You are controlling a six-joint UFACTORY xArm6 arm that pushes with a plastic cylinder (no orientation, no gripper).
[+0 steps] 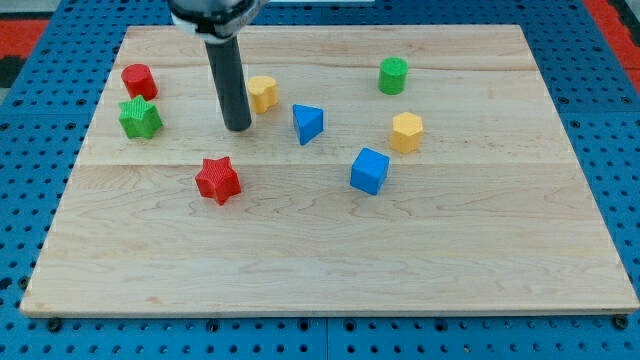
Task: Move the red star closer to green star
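Note:
The red star (218, 180) lies on the wooden board left of centre. The green star (140, 118) lies near the board's left edge, up and to the left of the red star, with a clear gap between them. My tip (238, 129) stands above and slightly right of the red star, apart from it, and just left of a yellow block (262, 94). It touches no block.
A red cylinder-like block (138, 80) sits just above the green star. A blue triangular block (308, 123), a blue cube (369, 170), a yellow hexagon block (406, 132) and a green cylinder (393, 75) lie to the right. The board's (330, 260) edge borders blue pegboard.

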